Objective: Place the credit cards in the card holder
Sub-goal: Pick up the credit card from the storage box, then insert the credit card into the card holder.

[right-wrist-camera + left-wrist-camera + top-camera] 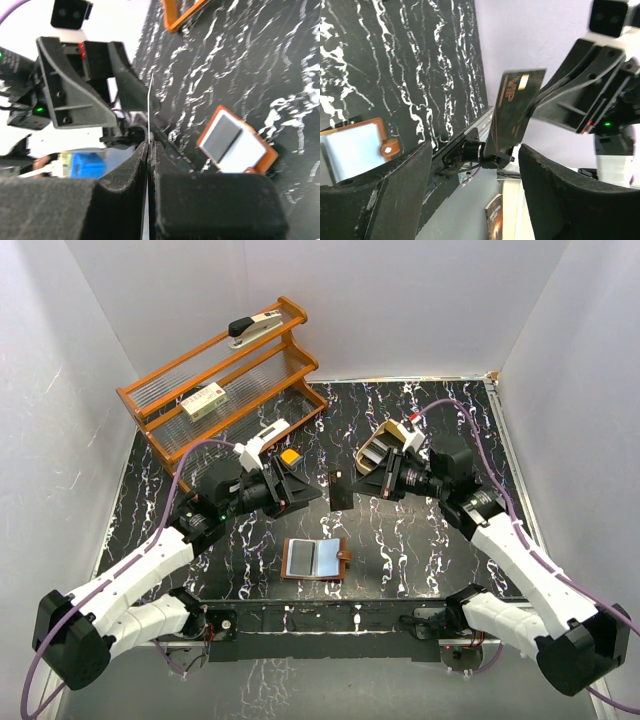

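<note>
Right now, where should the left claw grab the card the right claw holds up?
The card's free end, away from the right claw, coming from the left with the open left claw, one finger per flat face: it is held roughly flat above the table.

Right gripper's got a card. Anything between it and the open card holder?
Nothing visible. The card is pinched in the right gripper, off the table; the card holder lies open toward the near edge, bare table between. The open left gripper faces the card, not over the holder.
</note>
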Robot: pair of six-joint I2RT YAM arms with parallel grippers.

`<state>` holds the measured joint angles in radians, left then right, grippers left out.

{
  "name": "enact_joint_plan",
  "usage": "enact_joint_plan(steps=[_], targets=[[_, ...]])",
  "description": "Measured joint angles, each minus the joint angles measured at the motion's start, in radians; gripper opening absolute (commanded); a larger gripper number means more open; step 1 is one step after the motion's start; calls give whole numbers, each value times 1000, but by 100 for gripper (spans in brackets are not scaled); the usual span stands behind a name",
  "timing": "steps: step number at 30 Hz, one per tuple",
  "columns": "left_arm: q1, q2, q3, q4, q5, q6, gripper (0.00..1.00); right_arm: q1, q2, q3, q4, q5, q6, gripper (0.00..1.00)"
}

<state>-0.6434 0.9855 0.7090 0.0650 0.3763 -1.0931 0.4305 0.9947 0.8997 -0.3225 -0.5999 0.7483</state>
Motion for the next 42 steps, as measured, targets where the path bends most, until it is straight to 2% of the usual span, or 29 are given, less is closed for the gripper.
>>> enact_joint_plan(steps=[3,8,16,17,19,20,25,32,34,42], targets=[[0,15,0,56,17,-18,66,2,-40,-71,92,-53,106,0],[0,32,-5,170,56,-59,60,7,-57,-95,174,-92,191,0],[0,73,-11,304,103,-116,38,15,-54,-113,245,-122,243,0],[0,74,-13,311,106,-121,31,16,-53,-113,249,-125,247,0],[0,74,-17,320,110,-128,6,18,-52,-114,253,-126,250,0],[0,74,-18,325,111,-134,0,19,-52,-117,256,-126,252,0],[0,71,-21,336,110,-142,0,19,-51,-149,259,-122,255,0],[0,63,-22,285,97,-114,0,19,-50,-158,241,-102,255,29],[0,57,-22,253,89,-95,0,19,-50,-158,226,-91,247,35],[0,10,-35,87,34,1,0,21,-50,-158,98,-16,186,36]])
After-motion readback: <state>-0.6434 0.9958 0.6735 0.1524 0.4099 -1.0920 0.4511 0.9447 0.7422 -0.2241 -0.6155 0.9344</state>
